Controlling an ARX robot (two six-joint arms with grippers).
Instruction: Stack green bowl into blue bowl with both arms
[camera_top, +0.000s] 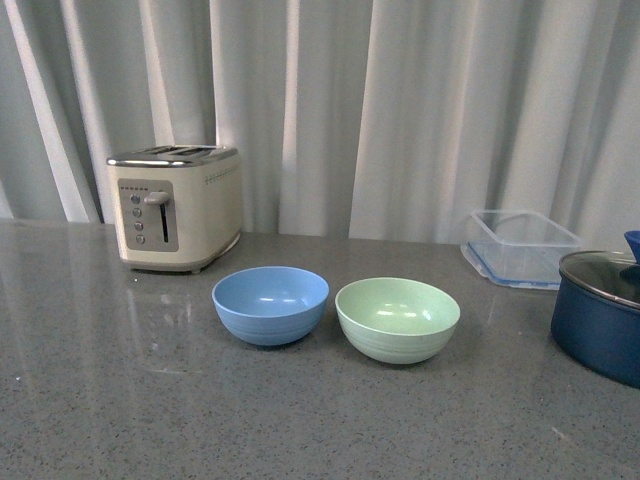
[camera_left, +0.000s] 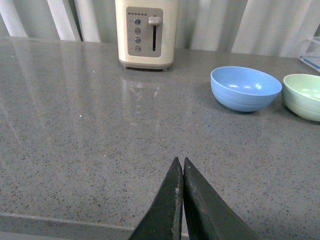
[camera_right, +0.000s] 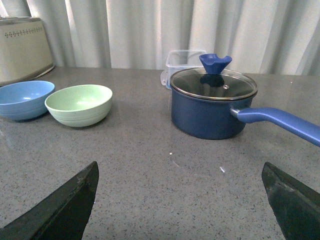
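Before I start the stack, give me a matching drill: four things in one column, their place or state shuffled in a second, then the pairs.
Things:
1. blue bowl
2. green bowl
3. left claw
4. right claw

Place or state:
A. open wide, holding nothing
B. nearest the toaster
C. shut, holding nothing
D. between the other bowl and the pot

Pairs: 1-B; 2-D; 3-C; 4-A

No lettering, brand, number or sign can be read on anything, the toaster (camera_top: 178, 208) included.
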